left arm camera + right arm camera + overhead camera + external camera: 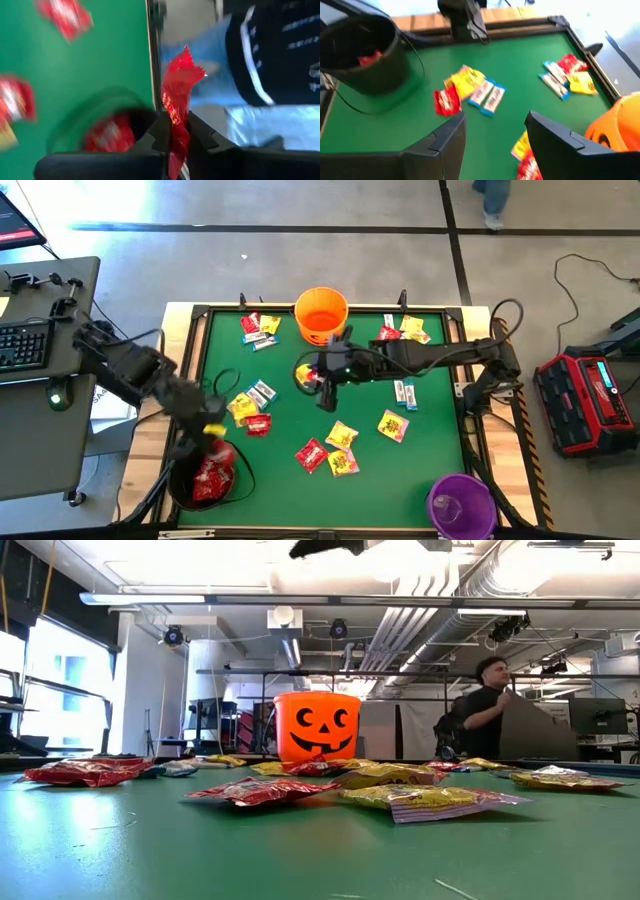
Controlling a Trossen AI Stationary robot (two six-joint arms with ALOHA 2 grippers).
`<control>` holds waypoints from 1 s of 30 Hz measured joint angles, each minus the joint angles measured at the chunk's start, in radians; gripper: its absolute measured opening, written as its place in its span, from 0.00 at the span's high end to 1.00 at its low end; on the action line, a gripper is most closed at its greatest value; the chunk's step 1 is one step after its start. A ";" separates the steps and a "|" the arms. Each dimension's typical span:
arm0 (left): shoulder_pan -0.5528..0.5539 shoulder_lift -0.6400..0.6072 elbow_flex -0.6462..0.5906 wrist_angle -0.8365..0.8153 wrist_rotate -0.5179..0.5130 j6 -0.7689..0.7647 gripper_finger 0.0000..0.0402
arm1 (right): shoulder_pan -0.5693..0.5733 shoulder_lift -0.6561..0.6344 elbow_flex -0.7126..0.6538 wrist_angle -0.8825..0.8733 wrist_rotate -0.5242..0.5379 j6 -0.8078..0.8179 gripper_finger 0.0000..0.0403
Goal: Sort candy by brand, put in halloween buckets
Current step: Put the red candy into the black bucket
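The left gripper (175,132) is clamped on a red candy packet (176,95), pinching its lower end so the rest stands up crumpled and glossy past the fingertips, gold lettering on the foil. Pinching one end leaves the packet free to fall clear when let go, which suits a drop into a pail. Just beside these jaws is the black bucket (205,472), at the table's near left corner with its thin handle lying out over the felt; red packets already lie in it, so red appears to be this bucket's brand.

The right gripper (327,385) hangs near the middle of the green table (420,460) with its fingers spread wide and nothing between them. Directly under it lie a yellow packet and a red one (524,152). The orange pumpkin bucket (321,315) stands just beyond it at the far edge. Further out, loose clusters of red, yellow and white-with-blue packets (258,330) lie flat on the felt on both sides. The purple bucket (461,505) sits well away at the near right corner.
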State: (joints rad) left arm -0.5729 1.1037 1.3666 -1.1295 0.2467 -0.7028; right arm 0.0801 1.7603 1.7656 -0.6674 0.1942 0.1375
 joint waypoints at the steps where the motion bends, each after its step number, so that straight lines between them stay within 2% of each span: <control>1: -0.035 0.005 0.000 -0.019 0.001 -0.048 0.96 | -0.006 0.000 -0.005 -0.002 -0.008 -0.005 0.52; 4: -0.141 0.018 -0.012 -0.054 -0.032 -0.183 0.96 | -0.023 0.001 -0.027 -0.003 -0.027 -0.007 0.52; 8: -0.253 0.020 -0.093 -0.013 -0.082 -0.352 0.96 | -0.040 0.002 -0.049 0.001 -0.061 -0.008 0.52; 14: -0.353 0.021 -0.273 0.178 -0.104 -0.503 0.96 | -0.054 0.003 -0.064 0.009 -0.065 -0.007 0.52; 17: -0.376 0.021 -0.346 0.271 -0.103 -0.544 0.96 | -0.054 0.003 -0.064 0.014 -0.065 -0.006 0.52; 20: -0.380 0.021 -0.390 0.286 -0.099 -0.579 0.96 | -0.054 0.003 -0.064 0.020 -0.066 -0.004 0.52; 25: -0.380 0.021 -0.401 0.291 -0.100 -0.602 0.94 | -0.054 0.003 -0.064 0.019 -0.067 0.002 0.52; 30: -0.380 0.021 -0.401 0.296 -0.099 -0.603 0.86 | -0.053 0.003 -0.064 0.019 -0.067 0.004 0.52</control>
State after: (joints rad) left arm -0.9531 1.1248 0.9653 -0.8333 0.1482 -1.3056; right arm 0.0269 1.7630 1.7012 -0.6487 0.1268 0.1413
